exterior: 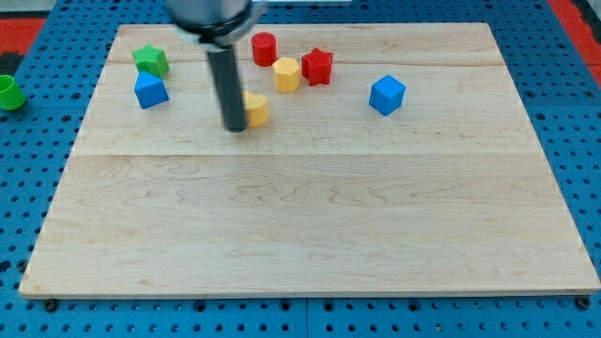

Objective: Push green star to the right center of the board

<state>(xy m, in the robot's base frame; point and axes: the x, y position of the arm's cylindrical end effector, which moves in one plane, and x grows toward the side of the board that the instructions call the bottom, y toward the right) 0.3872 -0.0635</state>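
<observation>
Board [310,235]: wooden, on a blue pegboard.
My tip [235,129]: a bare rod, nothing held, touching the left side of a yellow block [255,109].
Blue cube [386,94]: toward the right.
Blue block [150,90]: far left.
Yellow hexagon [286,73]: between rod and red star [317,66].
Green star [150,60]: top-left corner, above the blue block, well left of my tip.
Red cylinder [265,47]: farthest back.

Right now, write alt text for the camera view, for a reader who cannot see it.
My tip rests on a wooden board, touching the left side of a yellow block. The green star sits at the view's top left above a blue block. A red cylinder, yellow hexagon, red star and blue cube lie rightward.
</observation>
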